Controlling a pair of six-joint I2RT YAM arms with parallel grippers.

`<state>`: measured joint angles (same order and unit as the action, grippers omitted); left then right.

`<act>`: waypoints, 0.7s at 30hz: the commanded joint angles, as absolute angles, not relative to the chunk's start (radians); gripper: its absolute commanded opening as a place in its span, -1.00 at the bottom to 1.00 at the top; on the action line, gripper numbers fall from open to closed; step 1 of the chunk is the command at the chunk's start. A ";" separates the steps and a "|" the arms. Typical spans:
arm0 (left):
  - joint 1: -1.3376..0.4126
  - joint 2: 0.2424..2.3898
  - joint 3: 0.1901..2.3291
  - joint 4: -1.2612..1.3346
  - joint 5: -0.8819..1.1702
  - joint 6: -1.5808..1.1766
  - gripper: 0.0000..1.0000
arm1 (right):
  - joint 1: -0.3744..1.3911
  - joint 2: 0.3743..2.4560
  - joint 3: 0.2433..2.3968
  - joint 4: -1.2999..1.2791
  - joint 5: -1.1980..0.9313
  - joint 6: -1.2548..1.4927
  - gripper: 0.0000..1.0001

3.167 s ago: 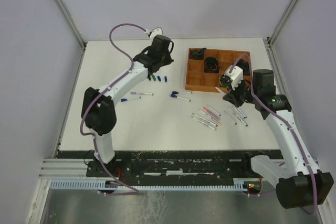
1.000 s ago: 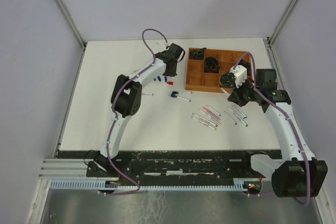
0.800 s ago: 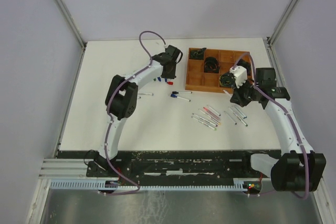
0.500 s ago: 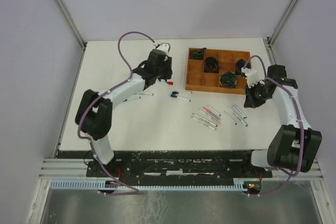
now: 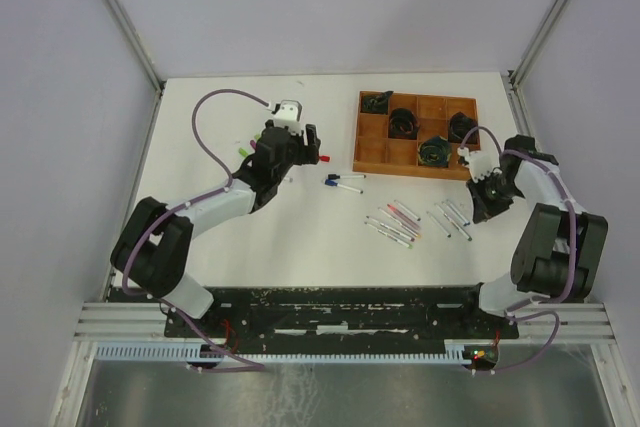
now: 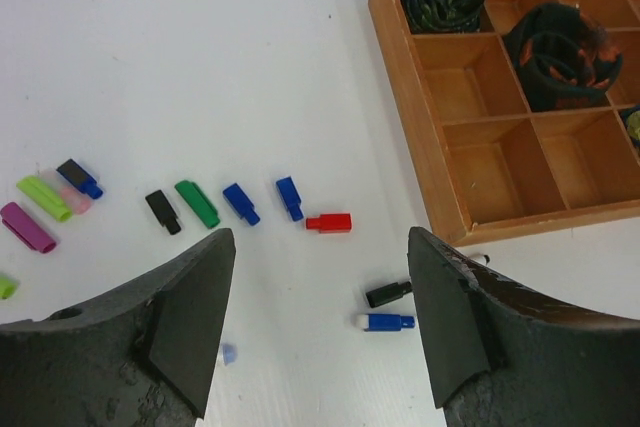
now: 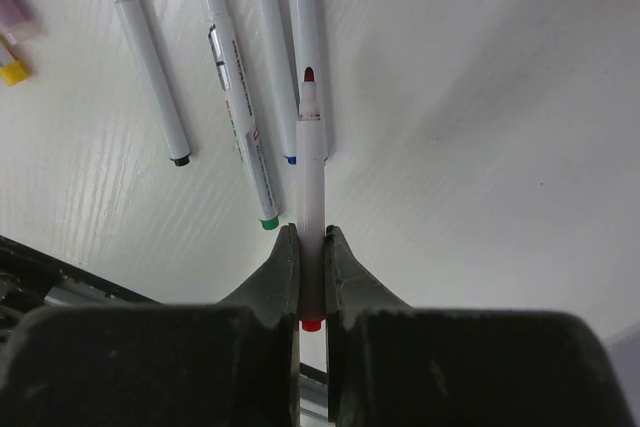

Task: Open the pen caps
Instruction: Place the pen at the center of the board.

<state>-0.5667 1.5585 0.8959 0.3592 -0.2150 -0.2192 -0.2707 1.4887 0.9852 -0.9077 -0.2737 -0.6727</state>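
Observation:
Loose pen caps lie in a row on the white table in the left wrist view: red [image 6: 328, 222], blue [image 6: 290, 198], green [image 6: 197, 203], black [image 6: 163, 212], purple [image 6: 27, 227]. My left gripper [image 6: 318, 267] hangs open above them with nothing between its fingers, just left of the red cap [image 5: 322, 158]. My right gripper [image 7: 311, 247] is shut on an uncapped red pen [image 7: 311, 172], its tip pointing away over several uncapped pens [image 7: 236, 97] lying on the table. From above, the right gripper [image 5: 487, 192] sits right of the pen cluster [image 5: 400, 222].
A brown compartment tray [image 5: 365, 137] holding dark bundles stands at the back right; its wall [image 6: 420, 137] is to the right of the left gripper. Two capped pens, black [image 6: 388, 293] and blue [image 6: 385, 321], lie near the tray's corner.
My left gripper has opened wide and drawn back left, away from the tray. The right arm has swung right and nearer with the red pen still gripped.

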 commanded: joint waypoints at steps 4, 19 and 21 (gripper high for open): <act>-0.563 1.516 0.901 0.480 -0.272 -0.150 0.53 | -0.270 1.563 1.064 -0.801 -0.275 -0.622 -0.80; -0.564 1.520 0.895 0.483 -0.294 -0.146 0.52 | -0.215 1.690 1.088 -0.755 -0.207 -0.597 -0.57; -0.563 1.520 0.893 0.483 -0.296 -0.146 0.52 | -0.213 1.701 1.087 -0.756 -0.208 -0.597 -0.54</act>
<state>-0.5667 1.5547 0.8955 0.4221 -0.2626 -0.1883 -0.2157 1.6855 1.0527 -0.7780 -0.2337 -0.6212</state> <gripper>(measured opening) 0.763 0.215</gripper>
